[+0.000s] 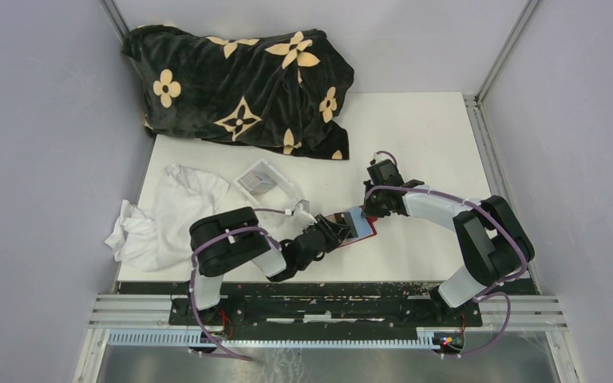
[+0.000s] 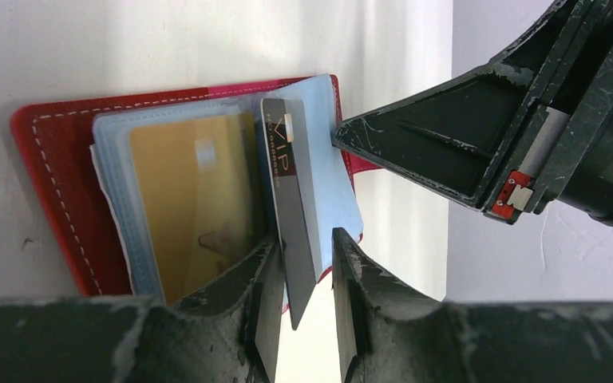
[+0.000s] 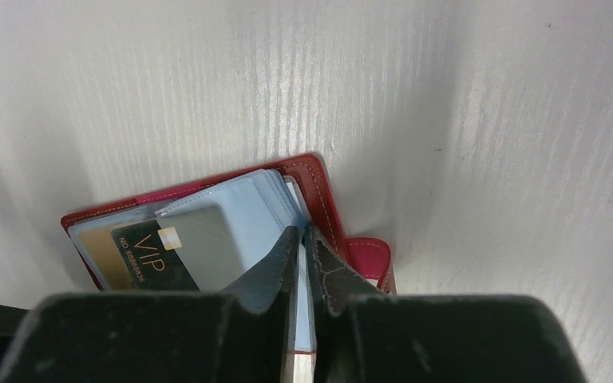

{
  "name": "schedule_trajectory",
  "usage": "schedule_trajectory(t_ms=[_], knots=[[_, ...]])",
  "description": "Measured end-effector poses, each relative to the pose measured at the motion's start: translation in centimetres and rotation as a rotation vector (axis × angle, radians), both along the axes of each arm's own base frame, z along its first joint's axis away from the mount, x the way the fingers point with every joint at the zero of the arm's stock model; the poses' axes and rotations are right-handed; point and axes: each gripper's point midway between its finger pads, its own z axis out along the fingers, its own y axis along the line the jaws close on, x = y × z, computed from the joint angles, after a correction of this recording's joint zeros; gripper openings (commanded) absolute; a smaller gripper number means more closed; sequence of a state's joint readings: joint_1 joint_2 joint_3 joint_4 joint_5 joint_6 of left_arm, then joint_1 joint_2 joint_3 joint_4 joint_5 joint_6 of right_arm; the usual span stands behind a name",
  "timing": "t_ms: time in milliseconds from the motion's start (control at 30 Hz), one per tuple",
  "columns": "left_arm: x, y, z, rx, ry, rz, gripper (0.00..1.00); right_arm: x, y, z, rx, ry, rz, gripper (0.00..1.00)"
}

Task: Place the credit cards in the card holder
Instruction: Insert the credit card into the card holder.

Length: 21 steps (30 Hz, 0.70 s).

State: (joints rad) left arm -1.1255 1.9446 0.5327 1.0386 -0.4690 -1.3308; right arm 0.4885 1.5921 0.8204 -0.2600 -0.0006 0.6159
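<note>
The card holder [image 2: 56, 175], a red wallet, lies open on the white table [image 1: 431, 136] with its light blue sleeves fanned out. A yellow-orange credit card [image 2: 187, 199] sits in one sleeve. A grey credit card [image 2: 287, 183] marked VIP is partly in a neighbouring sleeve, and its free end stands between the fingers of my left gripper [image 2: 307, 238]. Those jaws are apart and do not pinch it. My right gripper [image 3: 302, 233] is closed on a blue sleeve at the card holder's [image 3: 319, 191] right edge. From above, both grippers meet at the card holder [image 1: 359, 223].
A black blanket with cream flowers [image 1: 239, 80] is heaped at the back left. A crumpled white cloth [image 1: 168, 215] lies at the left, with a clear plastic box [image 1: 259, 179] beside it. Grey walls close in on both sides.
</note>
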Motion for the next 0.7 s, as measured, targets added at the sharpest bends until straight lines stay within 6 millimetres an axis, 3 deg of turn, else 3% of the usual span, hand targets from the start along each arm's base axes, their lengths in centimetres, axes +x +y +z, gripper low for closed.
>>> schedule_trajectory(t_ms=[400,700], knots=[[-0.7,0.6,0.4,0.026,0.015,-0.014,0.43,0.0,0.4,0.4,0.019,-0.006,0.013,0.4],[-0.9,0.6,0.4,0.042,-0.009,-0.033,0.44,-0.9,0.1,0.6,-0.013,0.018,0.046,0.45]])
